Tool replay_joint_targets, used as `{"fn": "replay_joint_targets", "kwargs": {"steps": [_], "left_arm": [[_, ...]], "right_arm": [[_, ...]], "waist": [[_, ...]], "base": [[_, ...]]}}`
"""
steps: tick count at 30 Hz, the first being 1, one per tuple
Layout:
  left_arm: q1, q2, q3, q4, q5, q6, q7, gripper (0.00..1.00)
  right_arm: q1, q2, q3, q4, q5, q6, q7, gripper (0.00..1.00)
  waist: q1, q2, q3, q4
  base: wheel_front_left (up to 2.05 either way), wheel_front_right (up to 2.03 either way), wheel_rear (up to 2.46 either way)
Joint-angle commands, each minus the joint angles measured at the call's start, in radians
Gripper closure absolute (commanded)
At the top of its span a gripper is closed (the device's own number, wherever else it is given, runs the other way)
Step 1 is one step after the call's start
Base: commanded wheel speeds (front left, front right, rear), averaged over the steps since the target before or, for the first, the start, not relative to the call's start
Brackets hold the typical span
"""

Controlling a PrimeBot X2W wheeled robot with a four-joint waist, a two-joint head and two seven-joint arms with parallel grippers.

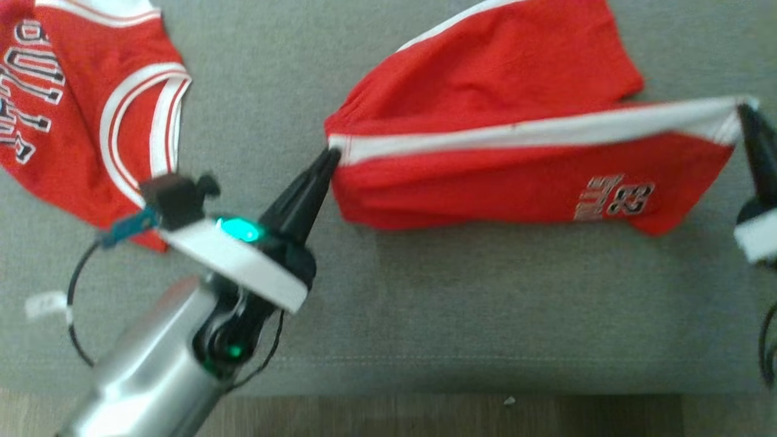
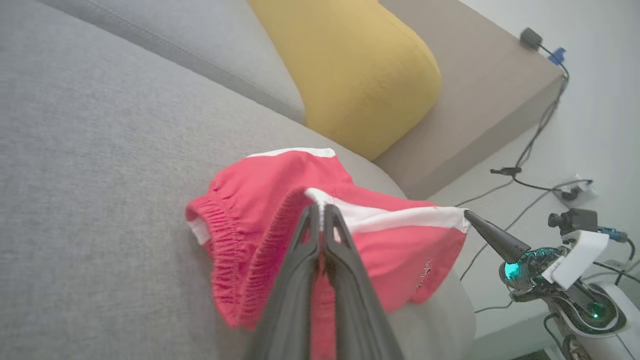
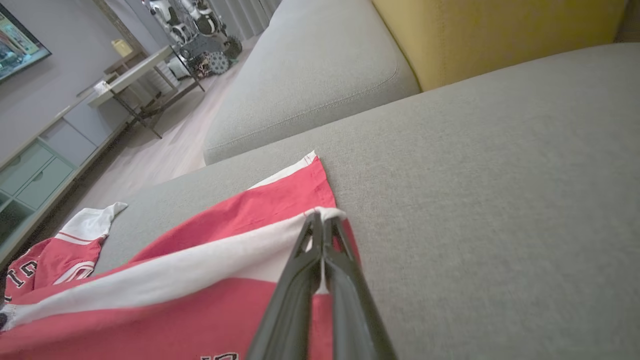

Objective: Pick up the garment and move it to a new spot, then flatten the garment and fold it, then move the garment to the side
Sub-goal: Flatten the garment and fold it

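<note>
Left pincer (image 1: pixel 332 156) and right pincer (image 1: pixel 742 111) pinch the garment (image 1: pixel 485 182) at its striped ends; it looks soft, light, limp.

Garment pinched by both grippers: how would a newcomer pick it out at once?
On the grey fabric sofa seat are two red garments; take the one toward the robot's right, the red shorts stretched between the left gripper and the right gripper. Unlike the red jersey with striped neck trim at the left, they have a gathered waistband, one long white stripe and a small number print.
</note>
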Motion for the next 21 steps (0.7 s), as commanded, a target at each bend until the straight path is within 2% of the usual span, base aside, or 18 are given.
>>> {"fn": "replay_joint_targets", "kwargs": {"steps": [1,6,11,19,20,21], "left_arm": [[-0.069,0.005,0.042,-0.010,-0.018,0.000,0.007,1.00],[-0.197,-0.055,0.054,0.105,-0.066,0.000,0.005,1.00],[-0.281,-0.100,0.087,0.233,-0.108,0.005,0.014,1.00],[-0.359,-0.146,0.081,0.359,-0.095,0.006,0.002,1.00],[-0.367,-0.152,0.083,0.371,-0.091,0.006,-0.006,0.87],[-0.374,-0.158,0.082,0.382,-0.086,0.005,-0.012,0.52]], "right_arm": [[-0.070,-0.028,0.007,-0.011,-0.008,0.006,0.021,1.00],[-0.275,-0.074,0.027,0.099,-0.020,0.006,0.081,1.00],[-0.442,-0.116,0.095,0.201,-0.023,0.006,0.130,1.00],[-0.637,-0.150,0.203,0.400,-0.043,0.006,0.123,0.99],[-0.654,-0.152,0.212,0.424,-0.047,0.006,0.111,0.63],[-0.668,-0.153,0.219,0.447,-0.047,0.006,0.100,0.28]], "waist": [[0.0000,0.0000,0.042,0.029],[0.0000,0.0000,0.097,0.058],[0.0000,0.0000,0.137,0.073],[0.0000,0.0000,0.179,0.096],[0.0000,0.0000,0.181,0.098],[0.0000,0.0000,0.183,0.100]], "base": [[0.00,0.00,0.00],[0.00,0.00,0.00],[0.00,0.00,0.00],[0.00,0.00,0.00],[0.00,0.00,0.00],[0.00,0.00,0.00]]}}
